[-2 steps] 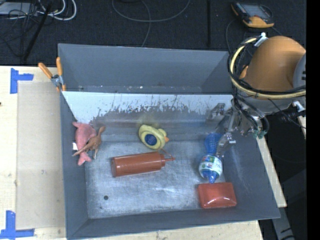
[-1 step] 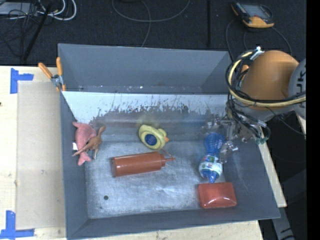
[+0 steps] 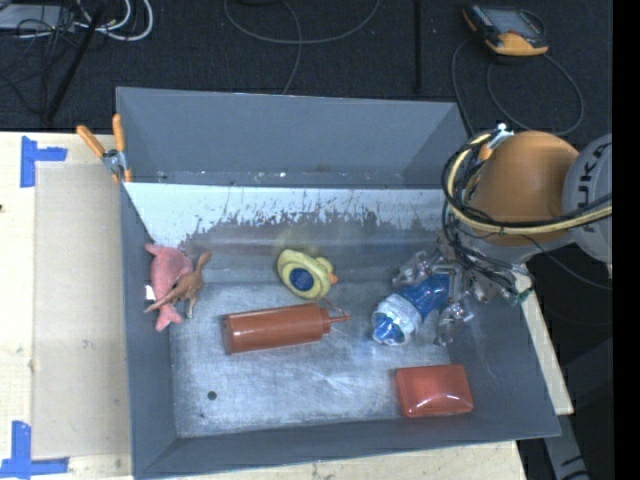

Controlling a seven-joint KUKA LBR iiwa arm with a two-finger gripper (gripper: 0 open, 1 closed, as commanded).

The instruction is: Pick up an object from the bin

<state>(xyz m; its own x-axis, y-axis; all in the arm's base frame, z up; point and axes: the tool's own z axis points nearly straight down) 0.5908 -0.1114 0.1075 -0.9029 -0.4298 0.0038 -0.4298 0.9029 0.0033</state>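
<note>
Gripper metalwork sits low at the right side of the grey metal bin, under the arm's orange cover, and we cannot tell whether it is apart or together, since its parts blur into the thing beneath. That thing is a crumpled blue and white plastic bottle, lying on the bin floor right of the middle. We read its long axis as a diagonal, from its pale blunt end at lower left up to its blue end at upper right, and that upper right end runs in under the gripper. Whether it is touched or only overhung we cannot say.

We judge the coming move to turn on this: the bottle stretches away to the gripper's lower left, so a closing would catch one end and not the middle, and the free end may swing or slip.

A red soft rectangular block lies near, below the bottle. A red-brown squeeze bottle with a nozzle, a yellow and blue duck-like toy and a pink toy animal lie well apart to the left.
</note>
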